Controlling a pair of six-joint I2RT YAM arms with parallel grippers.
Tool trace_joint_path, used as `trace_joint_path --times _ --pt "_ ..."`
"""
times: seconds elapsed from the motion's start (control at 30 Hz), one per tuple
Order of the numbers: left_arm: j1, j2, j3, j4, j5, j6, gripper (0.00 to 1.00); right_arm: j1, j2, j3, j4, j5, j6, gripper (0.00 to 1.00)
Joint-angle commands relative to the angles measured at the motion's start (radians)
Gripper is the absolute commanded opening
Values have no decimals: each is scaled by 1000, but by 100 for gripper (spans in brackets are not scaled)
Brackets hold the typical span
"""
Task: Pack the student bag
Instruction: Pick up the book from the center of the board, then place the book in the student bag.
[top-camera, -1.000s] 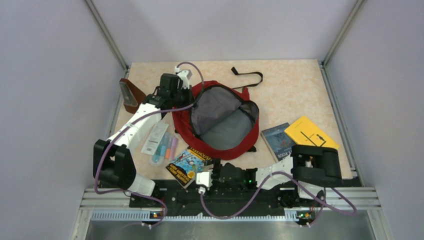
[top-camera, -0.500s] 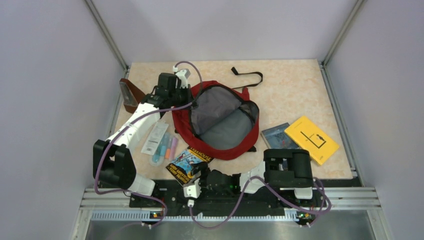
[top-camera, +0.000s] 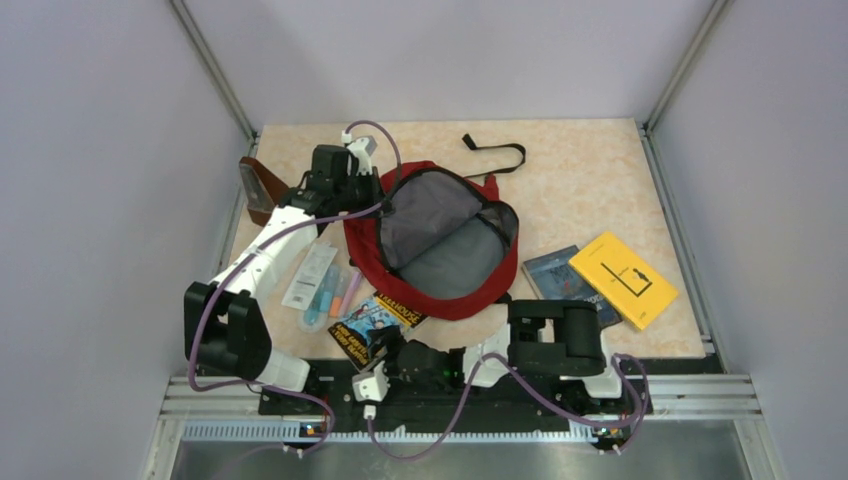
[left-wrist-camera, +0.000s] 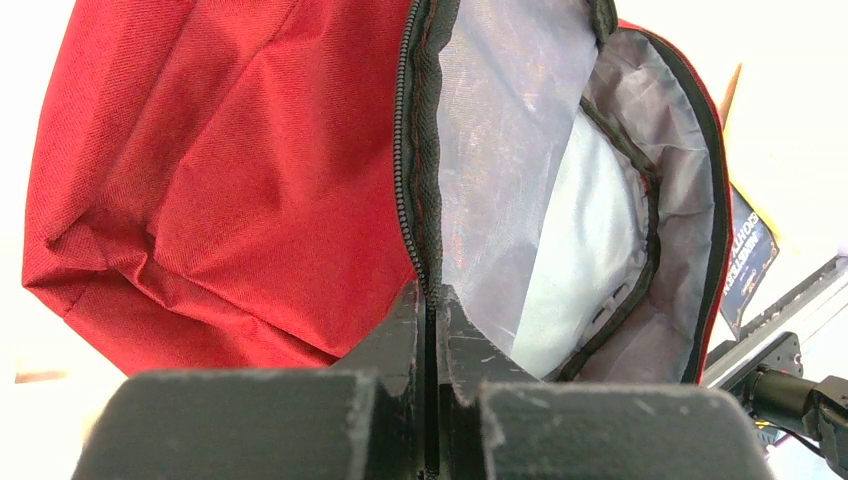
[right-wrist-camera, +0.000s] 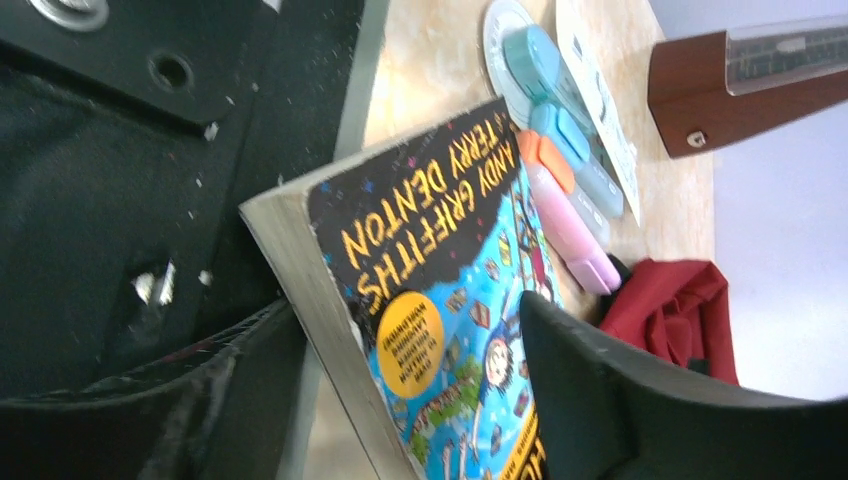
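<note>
The student bag (top-camera: 365, 248) lies open mid-table, dark red with a grey lining (left-wrist-camera: 520, 150). My left gripper (top-camera: 362, 187) is shut on its black zipper edge at the upper left of the opening. In the left wrist view the left gripper (left-wrist-camera: 430, 300) pinches that zipper band, with red fabric (left-wrist-camera: 220, 150) to its left. A colourful paperback (top-camera: 372, 322) lies in front of the bag. My right gripper (top-camera: 388, 350) is low at the book's near end. In the right wrist view the right gripper (right-wrist-camera: 400, 310) is open, with the book (right-wrist-camera: 440, 270) between its wide-apart fingers.
A pack of pastel highlighters (top-camera: 325, 290) lies left of the bag, also seen as the highlighters (right-wrist-camera: 565, 195). A brown wedge-shaped case (top-camera: 258, 190) stands at the left wall. A yellow book (top-camera: 622, 278) and a dark blue book (top-camera: 553, 272) lie right. A black strap (top-camera: 497, 150) lies behind.
My right arm has shifted a little left along the front edge, and its gripper has sunk lower at the colourful paperback. The left gripper has stayed at the bag's edge, hardly moving.
</note>
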Motion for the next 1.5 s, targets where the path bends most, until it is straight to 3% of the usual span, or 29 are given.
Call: trace_joint_path --times 0.0,0.23,0.43,0.47,0.5,0.67,1.0,1.1,1.33,1.47 --pt "10 -56 31 34 18 -6 0 16 67 43 -35 -53 6 71" --pt "12 -56 25 42 32 -2 0 17 61 49 -14 -43 25 26" --pt "14 -61 22 43 30 0 0 16 -70 -6 1 -24 125 16" --pt "15 -61 22 43 32 -1 0 17 -99 -13 -6 -17 144 12" --pt "15 -60 21 44 32 0 0 16 -126 -21 -12 -9 160 0" --pt "16 -66 16 44 22 7 0 16 -317 -65 -89 25 233 0" --pt "20 -58 12 47 15 23 0 17 -783 -52 -500 42 415 0" --pt "19 -54 13 39 -9 32 0 14 -912 -19 -555 138 474 0" --pt "19 -58 21 20 -44 59 0 5 -1027 76 -619 346 328 0" --pt "20 -78 18 22 -20 77 0 -95 -1026 56 -561 300 204 0"
